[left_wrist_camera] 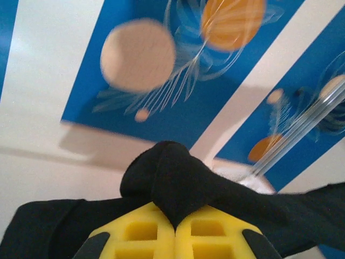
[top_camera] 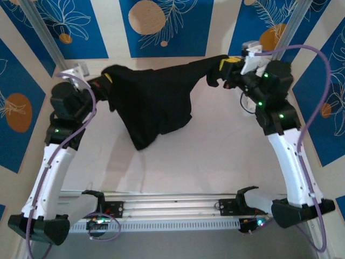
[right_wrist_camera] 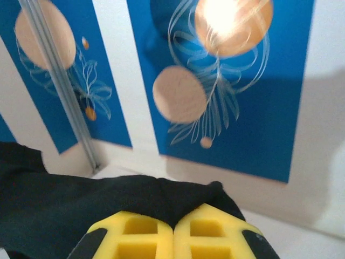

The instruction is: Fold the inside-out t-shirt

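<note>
Since the inside-out t-shirt [top_camera: 156, 102] hangs stretched between the two arms over the far half of the table [top_camera: 215, 162], we judge the task barely begun. No fold is visible and the cloth is not laid flat. Its upper edge runs taut from one gripper to the other. The body sags below in a loose bunch, the lowest part dropping toward the table's middle; we cannot tell whether it touches the surface. Left to do, as we read it: spread the shirt flat, then make every fold.

Left gripper [left_wrist_camera: 174, 229]: yellow pads [left_wrist_camera: 215, 240] pressed together, a ridge of black cloth pinched between them. Right gripper [right_wrist_camera: 173, 232]: likewise closed, with shirt cloth clamped and bulging just past the tips. Which part of the garment each one holds, we cannot say.
</note>
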